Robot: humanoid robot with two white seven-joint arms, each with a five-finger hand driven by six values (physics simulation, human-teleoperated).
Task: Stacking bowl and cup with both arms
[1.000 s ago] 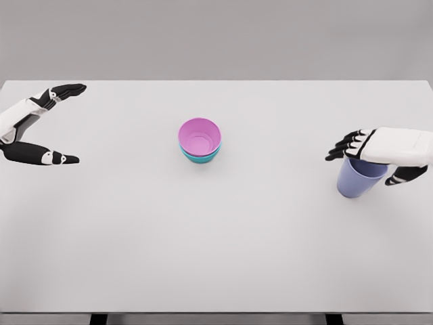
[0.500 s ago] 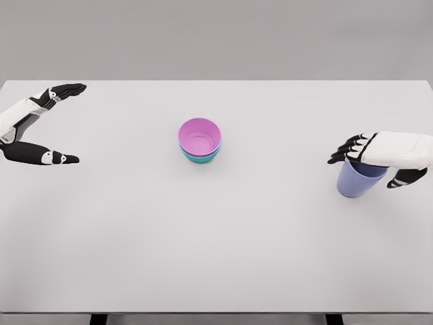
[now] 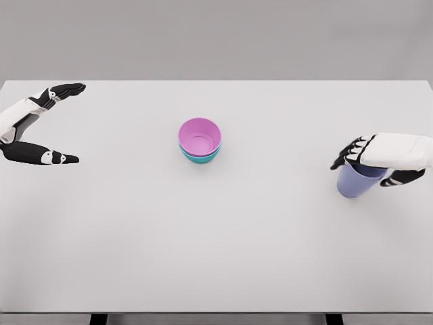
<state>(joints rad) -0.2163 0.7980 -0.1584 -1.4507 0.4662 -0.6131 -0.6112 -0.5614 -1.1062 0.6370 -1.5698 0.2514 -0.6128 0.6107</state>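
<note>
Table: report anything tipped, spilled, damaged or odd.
Nothing stands out. The pink bowl sits nested upright in the teal bowl mid-table, and the blue cup stands upright under the right hand. The left hand rests open at the left.

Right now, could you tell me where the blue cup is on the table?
In the head view, the blue cup stands near the table's right edge, under the right hand, well right of the pink bowl.

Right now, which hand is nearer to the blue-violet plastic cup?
The right hand: it is directly over the blue-violet plastic cup, fingers curled around its rim. The left hand rests open at the far left of the white table, beyond the stacked bowls.
</note>
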